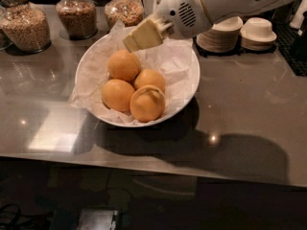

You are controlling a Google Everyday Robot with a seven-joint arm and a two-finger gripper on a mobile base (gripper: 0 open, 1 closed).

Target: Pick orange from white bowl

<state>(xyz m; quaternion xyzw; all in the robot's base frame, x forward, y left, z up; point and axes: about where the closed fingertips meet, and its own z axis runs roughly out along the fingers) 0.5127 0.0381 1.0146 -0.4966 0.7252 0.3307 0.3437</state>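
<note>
The wide white bowl (187, 87), lined with crumpled white paper, stands on the grey counter and holds four oranges. The orange (147, 103) at the front right looks slightly the largest and lies against two of the others. My gripper (137, 36) hangs above the bowl's back rim, above and clear of the fruit, touching none of it. It holds nothing. The white arm runs off to the upper right.
Three glass jars of grains (25, 25) (76, 14) (125, 7) stand behind the bowl at the back left. Stacks of small white bowls and plates (225, 32) (258, 30) stand at the back right. The counter's front edge (144, 166) lies below the bowl.
</note>
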